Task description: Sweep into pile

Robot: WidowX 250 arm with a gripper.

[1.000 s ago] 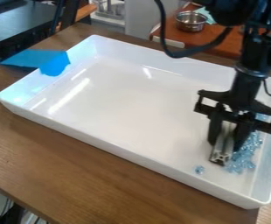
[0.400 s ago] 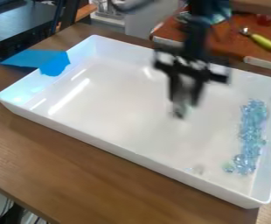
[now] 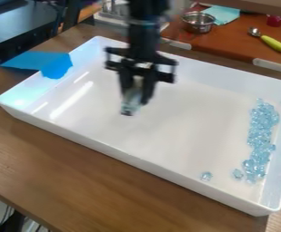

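Table (image 3: 76, 167): brown wood, streaky grain. On it, a white tray (image 3: 137, 164), smooth and glossy, rectangular, walls flaring outward; long axis slants from upper left to lower right. Glare streaks on its floor at left.

Rear table (image 3: 234, 45): reddish-brown top, beyond the tray's far wall.

Pincer (image 3: 135, 99): black, hanging over the tray's left-centre part. Fingers part-open, one on each side of a grey bar (image 3: 129, 108), which they hold. Bar narrow, metallic-looking; long axis steep, lower end pointing down and slightly left in view. Outline blurred.

Beads (image 3: 261, 131): pale blue, clear, glassy, rounded lumps. Gathered in a long, ragged strip on the tray floor near the right-hand short wall. Long axis near-vertical in view, roughly along that wall, lower end bearing slightly left.

Blue sheet (image 3: 57, 67): flat, matte, angular, draped over the tray's left rim. Bowl (image 3: 197, 25): shiny metal, round, on the rear table. Pale aqua cloth (image 3: 223, 14) just beside it. Spoon (image 3: 273, 43): metal head toward upper left, yellow-green handle toward lower right.

Smallest: a lone bead clump (image 3: 207, 176) near the front wall, left of the strip and apart from it.
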